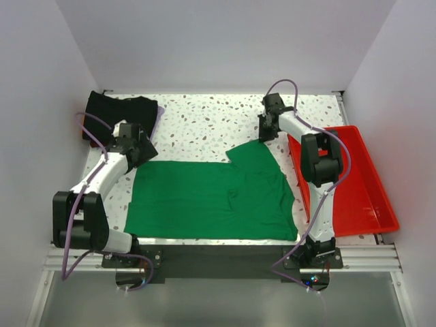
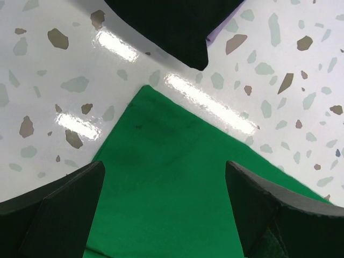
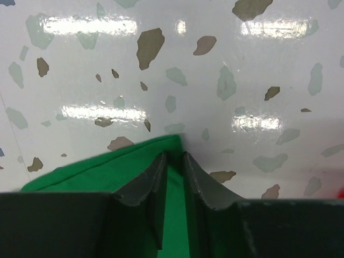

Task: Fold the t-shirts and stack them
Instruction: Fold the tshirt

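From where I stand, the spread t-shirt point(image 1: 211, 197) lies flat across the near middle of the bench point(image 1: 204, 119). Its near hem runs along the bench's front edge, and one sleeve juts toward the far right. A heap of t-shirts point(image 1: 119, 112) sits in the far left corner, apart from the spread one. The tray point(image 1: 371, 204) rests along the right side, just beside the spread t-shirt's right edge. The left end effector point(image 1: 141, 153) hangs over the spread t-shirt's far left corner, between it and the heap. The right end effector point(image 1: 264, 137) sits at the sleeve's far tip, cloth between its fingers.
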### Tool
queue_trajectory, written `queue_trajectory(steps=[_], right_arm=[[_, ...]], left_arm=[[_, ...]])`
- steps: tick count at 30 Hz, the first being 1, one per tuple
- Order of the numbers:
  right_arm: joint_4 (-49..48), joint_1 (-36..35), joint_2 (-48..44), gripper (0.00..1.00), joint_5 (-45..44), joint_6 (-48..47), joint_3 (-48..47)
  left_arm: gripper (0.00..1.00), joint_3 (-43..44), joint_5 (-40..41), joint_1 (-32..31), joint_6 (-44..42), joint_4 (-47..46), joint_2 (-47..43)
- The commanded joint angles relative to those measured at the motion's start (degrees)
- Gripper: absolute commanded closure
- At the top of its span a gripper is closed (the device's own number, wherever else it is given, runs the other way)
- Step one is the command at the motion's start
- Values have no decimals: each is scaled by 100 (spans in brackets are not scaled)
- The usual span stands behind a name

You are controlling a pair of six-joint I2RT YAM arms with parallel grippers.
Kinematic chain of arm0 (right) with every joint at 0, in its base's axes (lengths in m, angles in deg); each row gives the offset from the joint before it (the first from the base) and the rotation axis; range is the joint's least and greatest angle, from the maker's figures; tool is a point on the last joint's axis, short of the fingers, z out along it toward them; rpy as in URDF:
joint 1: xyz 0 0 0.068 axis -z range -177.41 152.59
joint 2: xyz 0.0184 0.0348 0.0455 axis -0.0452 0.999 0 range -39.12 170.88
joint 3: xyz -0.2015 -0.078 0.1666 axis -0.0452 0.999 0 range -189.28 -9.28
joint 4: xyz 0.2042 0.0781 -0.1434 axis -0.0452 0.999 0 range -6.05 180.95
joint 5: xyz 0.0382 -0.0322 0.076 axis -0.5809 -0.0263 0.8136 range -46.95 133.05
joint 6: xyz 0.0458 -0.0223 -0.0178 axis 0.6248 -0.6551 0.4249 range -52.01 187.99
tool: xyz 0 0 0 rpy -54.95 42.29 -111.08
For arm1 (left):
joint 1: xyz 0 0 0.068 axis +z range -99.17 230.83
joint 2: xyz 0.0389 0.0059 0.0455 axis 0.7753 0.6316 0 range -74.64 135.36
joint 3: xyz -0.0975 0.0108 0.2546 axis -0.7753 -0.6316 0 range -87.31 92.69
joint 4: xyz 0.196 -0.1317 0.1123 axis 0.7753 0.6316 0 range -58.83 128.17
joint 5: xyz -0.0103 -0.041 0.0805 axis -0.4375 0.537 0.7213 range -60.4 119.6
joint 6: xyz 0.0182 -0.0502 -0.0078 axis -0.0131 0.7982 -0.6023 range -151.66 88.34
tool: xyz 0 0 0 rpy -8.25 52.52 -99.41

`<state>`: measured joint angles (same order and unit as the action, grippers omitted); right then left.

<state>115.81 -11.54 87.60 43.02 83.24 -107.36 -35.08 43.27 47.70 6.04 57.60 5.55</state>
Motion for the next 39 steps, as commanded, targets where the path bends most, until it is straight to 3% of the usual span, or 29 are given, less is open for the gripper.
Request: queue_trajectory(steps=[1, 7, 23, 39], right_arm=[[330, -20, 143, 82, 214, -13, 9], [330, -20, 117, 100, 337, 13, -36], [391, -20, -182, 100, 355, 75, 219], [462, -20, -182, 100, 355, 93, 237]], left_arm=[[2, 50, 74, 111, -262, -288, 260], [11, 165, 514, 199, -429, -455, 673], [42, 666, 610, 278, -570, -982, 1720], [63, 675, 707, 287, -631, -1079, 2133]])
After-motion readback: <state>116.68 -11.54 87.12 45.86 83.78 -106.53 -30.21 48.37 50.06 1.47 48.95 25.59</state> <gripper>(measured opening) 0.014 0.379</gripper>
